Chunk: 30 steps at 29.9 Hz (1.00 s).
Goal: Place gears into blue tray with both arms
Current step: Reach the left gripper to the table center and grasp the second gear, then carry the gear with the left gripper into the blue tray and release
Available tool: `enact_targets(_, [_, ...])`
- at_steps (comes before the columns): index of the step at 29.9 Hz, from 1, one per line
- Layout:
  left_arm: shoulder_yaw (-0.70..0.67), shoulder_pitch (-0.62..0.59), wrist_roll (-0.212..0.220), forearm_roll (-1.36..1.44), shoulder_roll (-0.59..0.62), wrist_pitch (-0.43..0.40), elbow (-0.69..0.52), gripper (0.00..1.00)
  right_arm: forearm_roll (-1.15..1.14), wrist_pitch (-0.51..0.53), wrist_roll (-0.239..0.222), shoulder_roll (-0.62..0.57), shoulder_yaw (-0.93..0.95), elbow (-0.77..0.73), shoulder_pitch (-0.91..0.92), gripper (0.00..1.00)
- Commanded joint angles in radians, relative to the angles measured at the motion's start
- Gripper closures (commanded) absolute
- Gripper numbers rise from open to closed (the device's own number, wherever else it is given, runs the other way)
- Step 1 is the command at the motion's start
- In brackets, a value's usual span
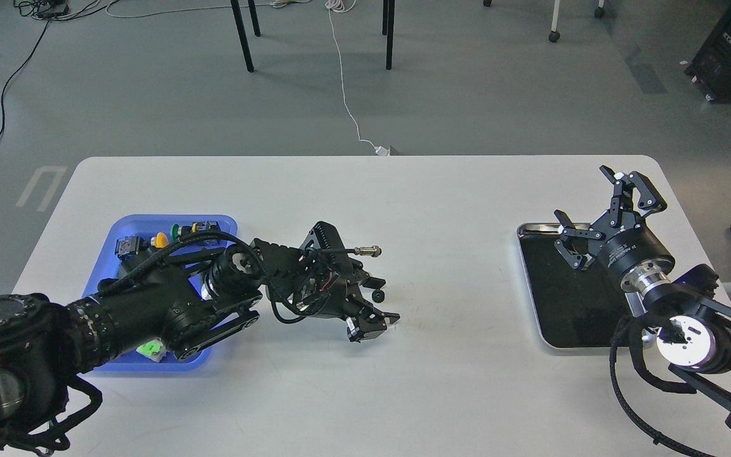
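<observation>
My left end effector [383, 309] lies low over the worktop [454, 209], just right of the blue tray [226, 223]; I cannot tell how far apart its fingers stand, or whether the small dark piece at them is a gear. My right end effector [600, 212] hovers wide open and empty over the steel tray [533, 298]. Coloured buttons [169, 236] sit in the blue tray; I see no gears there. The middle of the worktop gives open room; the near edge is close to both arms.
</observation>
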Motion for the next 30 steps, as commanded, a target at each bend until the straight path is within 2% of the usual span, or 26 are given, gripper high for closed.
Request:
enact_targets(1, [0.001,0.000,0.000,0.000,0.001,0.000,0.009,0.41,0.000,0.001,0.000,0.001,-0.001,0.002,-0.001,0.02])
enact_targets(4, [0.000,0.002,0.000,0.000,-0.002,0.002,0.029,0.52,0.000,0.001,0.000,0.001,-0.001,0.002,-0.003,0.02])
enact_targets(7, [0.000,0.003,0.000,0.000,0.000,0.002,0.032,0.54,0.000,0.001,0.000,0.001,-0.001,0.002,-0.003,0.02])
enact_targets(10, [0.000,0.003,0.000,0.000,0.003,0.003,0.032,0.66,0.000,0.001,0.000,0.000,0.000,0.003,-0.003,0.02])
enact_targets(17, [-0.001,0.003,0.000,0.000,0.009,0.008,0.032,0.84,0.000,0.001,0.000,0.000,0.000,0.003,-0.003,0.02])
enact_targets(20, [-0.002,0.000,0.000,0.000,0.009,0.017,0.031,0.88,0.000,0.001,0.000,0.003,0.000,0.003,-0.003,0.02])
enact_targets(23, [-0.011,-0.009,0.000,0.000,0.012,0.018,0.009,0.88,0.000,0.001,0.000,0.001,0.000,0.003,-0.003,0.02])
enact_targets(25, [-0.017,-0.020,0.000,0.000,0.035,0.018,-0.044,0.87,0.000,0.001,0.000,0.000,0.002,0.003,-0.003,0.02])
enact_targets(30, [-0.023,-0.060,0.000,0.000,0.231,0.015,-0.228,0.87,0.000,0.001,0.000,0.001,0.002,0.003,-0.003,0.02])
